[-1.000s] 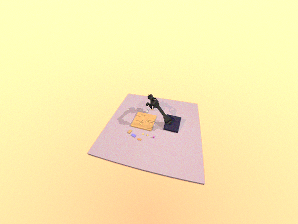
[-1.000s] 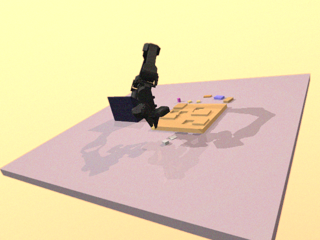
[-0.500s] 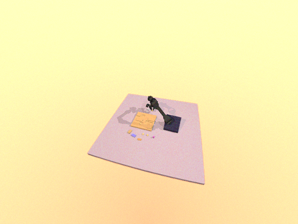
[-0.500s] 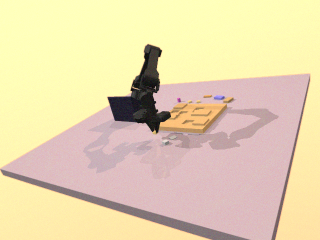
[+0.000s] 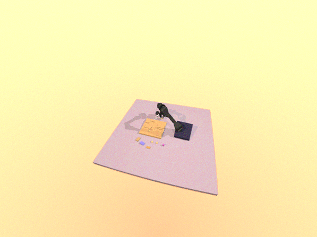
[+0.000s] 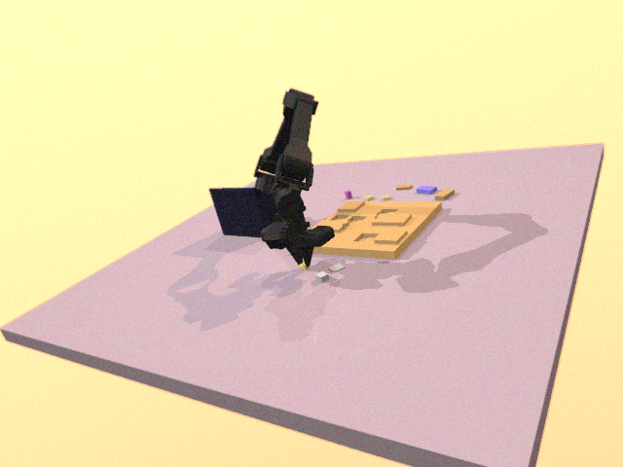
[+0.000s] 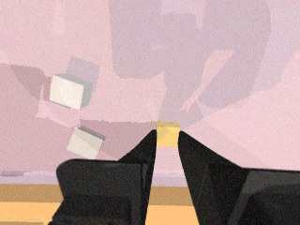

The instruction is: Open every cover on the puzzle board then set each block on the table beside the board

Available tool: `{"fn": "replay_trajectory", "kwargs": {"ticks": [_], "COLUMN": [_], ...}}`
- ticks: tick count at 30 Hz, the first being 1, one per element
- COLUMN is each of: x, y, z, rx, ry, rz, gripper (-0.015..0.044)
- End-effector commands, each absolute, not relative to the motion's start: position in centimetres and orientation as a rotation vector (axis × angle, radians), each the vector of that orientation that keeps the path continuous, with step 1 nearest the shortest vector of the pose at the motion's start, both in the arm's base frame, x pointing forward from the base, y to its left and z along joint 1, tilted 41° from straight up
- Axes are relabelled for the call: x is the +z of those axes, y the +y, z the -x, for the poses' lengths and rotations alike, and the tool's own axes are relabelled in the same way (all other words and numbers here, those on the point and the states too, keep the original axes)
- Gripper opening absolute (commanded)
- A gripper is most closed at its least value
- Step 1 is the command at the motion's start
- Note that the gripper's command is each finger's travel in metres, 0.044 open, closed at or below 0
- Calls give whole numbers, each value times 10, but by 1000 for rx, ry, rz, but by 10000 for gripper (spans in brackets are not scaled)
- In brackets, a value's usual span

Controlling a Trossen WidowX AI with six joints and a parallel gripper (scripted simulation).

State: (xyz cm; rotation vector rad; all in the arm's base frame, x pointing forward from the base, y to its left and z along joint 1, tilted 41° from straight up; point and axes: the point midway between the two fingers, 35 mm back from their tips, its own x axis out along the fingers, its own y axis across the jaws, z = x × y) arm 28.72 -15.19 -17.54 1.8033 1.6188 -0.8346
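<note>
Near the middle of the frame, the dark arm (image 5: 172,118) reaches up and left from a dark blue base plate (image 5: 189,129) on a pinkish table top (image 5: 183,165), its gripper (image 5: 161,118) just beyond the top edge of the orange puzzle board (image 5: 152,128). Below the board lie an orange piece (image 5: 138,139) at left, a blue block (image 5: 142,143), a lower orange piece (image 5: 148,147), two small yellow pieces (image 5: 152,141) and, at right, a magenta piece (image 5: 163,145).
</note>
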Motion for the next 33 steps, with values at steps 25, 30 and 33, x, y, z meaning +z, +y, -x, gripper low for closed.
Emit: {"fn": "replay_trajectory", "kwargs": {"ticks": [25,30,33], "x": [-152,-140,-133], "y": [-173,-183,-189], "z": [-286,-284,-283], "rx": [-838,-838,-838], "ry": [1618,1618,1618], "rz": [-1805,-1807,-1807], "gripper": [440,440,440]}}
